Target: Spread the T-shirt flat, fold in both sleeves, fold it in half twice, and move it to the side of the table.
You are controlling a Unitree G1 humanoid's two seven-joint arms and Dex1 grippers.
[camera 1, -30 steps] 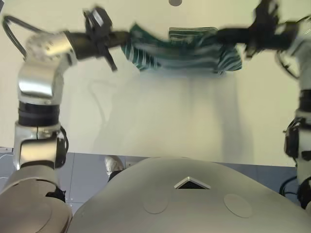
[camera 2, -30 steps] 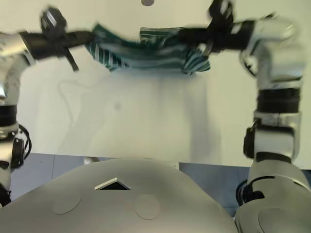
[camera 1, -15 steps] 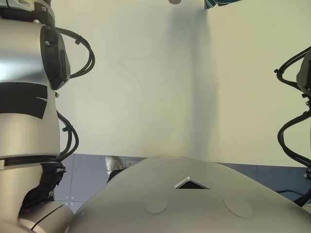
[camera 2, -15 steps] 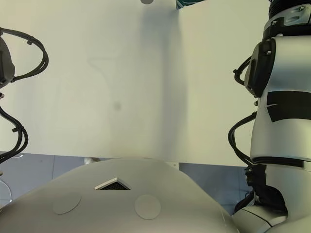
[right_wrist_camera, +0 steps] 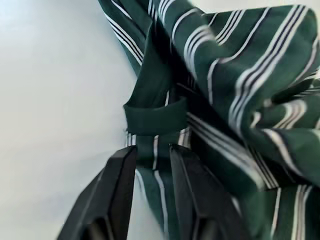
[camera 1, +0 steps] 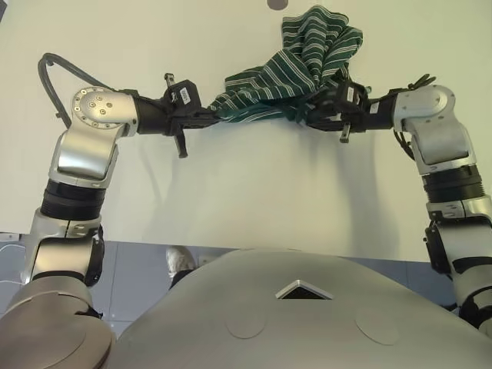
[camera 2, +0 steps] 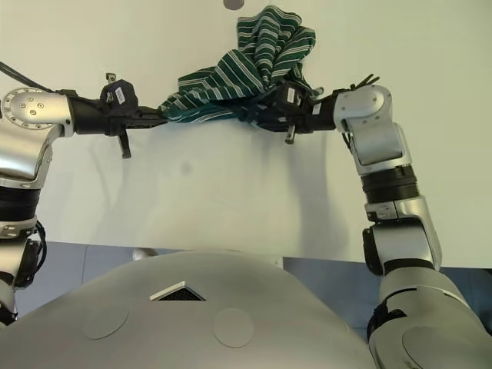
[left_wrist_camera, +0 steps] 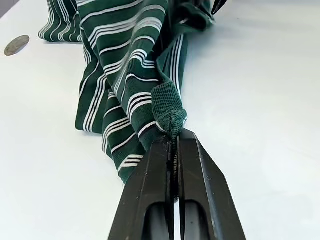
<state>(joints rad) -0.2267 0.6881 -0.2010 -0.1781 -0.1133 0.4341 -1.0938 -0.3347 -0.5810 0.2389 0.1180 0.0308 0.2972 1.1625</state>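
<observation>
Far side of tabletop point(camera 1: 246, 200): shirt point(camera 1: 296, 65) sits in a crumpled green-striped heap, with one end strung out toward the left arm.
Left gripper point(left_wrist_camera: 173, 140): clamped tight on a ribbed edge of the shirt, looks like a cuff or hem.
Right gripper point(right_wrist_camera: 152, 152): fingers opening around a band of fabric at the other end of the bunch.
Done so far: honestly nothing, it's not even flat.
Left to do: spread it out, both sleeves in, two half-folds, then move it to the side.
</observation>
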